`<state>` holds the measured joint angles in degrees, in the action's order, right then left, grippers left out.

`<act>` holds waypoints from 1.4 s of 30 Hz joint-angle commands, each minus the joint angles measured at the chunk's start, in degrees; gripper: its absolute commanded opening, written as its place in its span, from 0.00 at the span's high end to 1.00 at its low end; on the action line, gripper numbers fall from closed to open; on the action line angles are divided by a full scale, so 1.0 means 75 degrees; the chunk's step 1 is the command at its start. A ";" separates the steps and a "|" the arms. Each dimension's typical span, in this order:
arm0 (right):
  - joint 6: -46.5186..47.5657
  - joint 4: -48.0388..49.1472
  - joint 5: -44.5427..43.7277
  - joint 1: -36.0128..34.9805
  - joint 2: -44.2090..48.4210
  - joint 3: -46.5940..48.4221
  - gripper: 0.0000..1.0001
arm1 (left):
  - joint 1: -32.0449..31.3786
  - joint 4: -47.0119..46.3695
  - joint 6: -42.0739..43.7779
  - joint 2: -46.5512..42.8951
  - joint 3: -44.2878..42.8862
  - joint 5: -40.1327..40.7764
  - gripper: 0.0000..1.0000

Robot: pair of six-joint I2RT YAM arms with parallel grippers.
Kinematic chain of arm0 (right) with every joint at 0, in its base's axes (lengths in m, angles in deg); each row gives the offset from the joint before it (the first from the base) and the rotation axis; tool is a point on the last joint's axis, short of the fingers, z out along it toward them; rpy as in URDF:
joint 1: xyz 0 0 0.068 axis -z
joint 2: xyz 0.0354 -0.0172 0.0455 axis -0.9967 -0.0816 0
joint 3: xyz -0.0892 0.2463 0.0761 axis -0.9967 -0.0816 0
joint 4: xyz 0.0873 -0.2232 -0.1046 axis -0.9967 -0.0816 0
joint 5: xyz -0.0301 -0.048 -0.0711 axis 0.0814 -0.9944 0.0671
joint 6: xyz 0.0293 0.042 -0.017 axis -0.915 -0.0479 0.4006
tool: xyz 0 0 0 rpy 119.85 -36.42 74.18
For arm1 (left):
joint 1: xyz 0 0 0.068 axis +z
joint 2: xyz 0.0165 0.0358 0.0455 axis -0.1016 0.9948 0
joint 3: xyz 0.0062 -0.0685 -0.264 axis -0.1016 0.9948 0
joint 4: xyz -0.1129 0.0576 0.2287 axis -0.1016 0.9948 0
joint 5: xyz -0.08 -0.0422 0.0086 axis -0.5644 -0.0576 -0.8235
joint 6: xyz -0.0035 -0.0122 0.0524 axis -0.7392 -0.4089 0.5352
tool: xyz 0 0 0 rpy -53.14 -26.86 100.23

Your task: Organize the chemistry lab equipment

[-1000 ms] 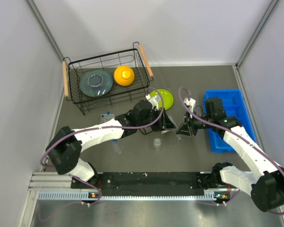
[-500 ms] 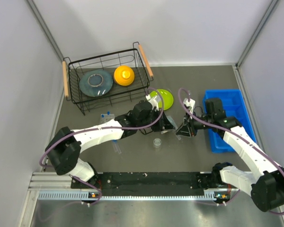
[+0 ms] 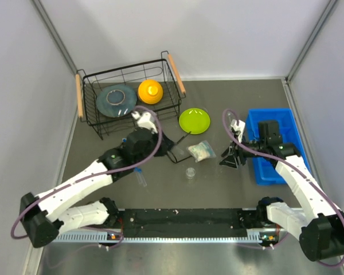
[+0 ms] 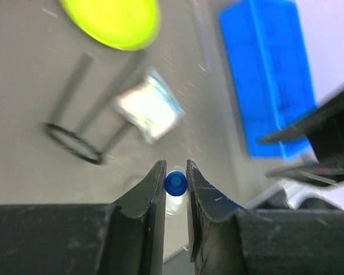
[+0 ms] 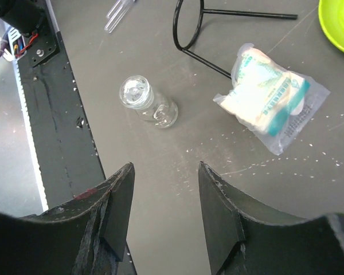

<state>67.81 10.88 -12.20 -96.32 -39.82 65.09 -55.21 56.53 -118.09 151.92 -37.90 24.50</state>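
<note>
Blue-capped test tube (image 4: 175,183), one, in left gripper (image 4: 175,169), one crinkly packet (image 5: 269,104)

My top camera sits high behind me, looking steeply down, far from the packet (image 3: 201,151). The left wrist camera looks slantwise past my left tool (image 4: 175,169) toward it; the right wrist one hangs close above it. All three share it.

No legible text, brand, number or sign in any view. Packet (image 5: 270,98) carries teal printed lines on white insert; characters too small and blurred to read.
</note>
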 commanded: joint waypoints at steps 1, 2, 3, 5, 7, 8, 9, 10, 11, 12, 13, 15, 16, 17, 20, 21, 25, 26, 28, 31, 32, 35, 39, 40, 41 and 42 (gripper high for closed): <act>0.0396 -0.0045 0.0154 0.0213 0.0208 0.0340 0.51 | 0.0723 0.1697 0.1099 -0.1046 0.0148 0.2769 0.95; 0.0384 -0.0045 0.0154 0.0237 0.0208 0.0351 0.51 | 0.0911 0.1770 0.1218 -0.1175 0.0288 0.2936 0.95; 0.0407 -0.0045 0.0154 0.0260 0.0208 0.0340 0.51 | 0.1354 0.1817 0.1346 -0.1420 0.0382 0.3042 0.95; 0.0442 -0.0057 0.0130 0.0260 0.0208 0.0352 0.51 | 0.1801 0.1795 0.1640 -0.1597 0.0674 0.3334 0.95; 0.0466 -0.0069 0.0107 0.0272 0.0208 0.0351 0.50 | 0.2259 0.1713 0.1897 -0.1739 0.0816 0.3569 0.94; 0.0489 -0.0092 0.0095 0.0295 0.0184 0.0352 0.51 | 0.2365 0.1573 0.1980 -0.1750 0.0944 0.3814 0.94; 0.0501 -0.0104 0.0107 0.0295 0.0196 0.0352 0.50 | 0.2517 0.1467 0.2073 -0.1693 0.1026 0.3921 0.95; 0.0513 -0.0104 0.0107 0.0319 0.0184 0.0352 0.50 | 0.2588 0.1350 0.2156 -0.1622 0.1085 0.4050 0.94; 0.0548 -0.0127 0.0107 0.0319 0.0161 0.0352 0.50 | 0.2670 0.1175 0.2191 -0.1552 0.1179 0.4144 0.94; 0.0548 -0.0139 0.0107 0.0342 0.0149 0.0352 0.50 | 0.2787 0.1080 0.2203 -0.1366 0.1214 0.4272 0.94; 0.0548 -0.0151 0.0119 0.0354 0.0137 0.0352 0.50 | 0.2834 0.0987 0.2203 -0.1259 0.1238 0.4332 0.94; 0.0583 -0.0174 0.0130 0.0389 0.0102 0.0352 0.50 | 0.2974 0.0635 0.2238 -0.1014 0.1320 0.4356 0.94; 0.0595 -0.0186 0.0130 0.0389 0.0091 0.0363 0.50 | 0.3010 0.0507 0.2262 -0.0954 0.1343 0.4332 0.94; 0.0618 -0.0186 0.0130 0.0401 0.0079 0.0363 0.50 | 0.3057 0.0343 0.2297 -0.0873 0.1378 0.4309 0.94; 0.0630 -0.0209 0.0130 0.0424 0.0032 0.0387 0.50 | 0.3116 -0.0021 0.2402 -0.0533 0.1332 0.4099 0.94; 0.0642 -0.0221 0.0142 0.0436 0.0009 0.0375 0.50 | 0.3116 -0.0161 0.2472 -0.0346 0.1309 0.3959 0.94; 0.0653 -0.0233 0.0130 0.0483 -0.0015 0.0375 0.50 | 0.3128 -0.0443 0.2602 0.0042 0.1285 0.3537 0.94; 0.0654 -0.0233 0.0130 0.0506 -0.0015 0.0375 0.50 | 0.3116 -0.0444 0.2613 0.0170 0.1273 0.3466 0.94; 0.0654 -0.0233 0.0130 0.0541 -0.0038 0.0387 0.50 | 0.3116 -0.0467 0.2602 0.0253 0.1285 0.3197 0.93; 0.0654 -0.0244 0.0130 0.0553 -0.0062 0.0387 0.49 | 0.3116 -0.0409 0.2672 0.0475 0.1203 0.2845 0.93; 0.0654 -0.0256 0.0130 0.0542 -0.0097 0.0410 0.49 | 0.3116 -0.0362 0.2684 0.0615 0.1168 0.2740 0.93; 0.0677 -0.0256 0.0142 0.0565 -0.0074 0.0398 0.49 | 0.3116 -0.0350 0.2719 0.0827 0.1109 0.2773 0.93; 0.0677 -0.0279 0.0142 0.0553 -0.0097 0.0399 0.49 | 0.3116 -0.0385 0.2859 0.1038 0.0981 0.2949 0.94; 0.0677 -0.0280 0.0131 0.0565 -0.0097 0.0398 0.49 | 0.3116 -0.0397 0.2906 0.1073 0.0934 0.2973 0.93; 0.0677 -0.0280 0.0130 0.0553 -0.0097 0.0398 0.49 | 0.3116 -0.0397 0.2930 0.1120 0.0899 0.3008 0.94; 0.0677 -0.0268 0.0130 0.0553 -0.0097 0.0398 0.49 | 0.3116 -0.0397 0.2976 0.1144 0.0875 0.3031 0.94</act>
<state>71.57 8.39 -12.27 -92.87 -40.43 65.22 -32.07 55.78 -97.67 159.67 -28.55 46.20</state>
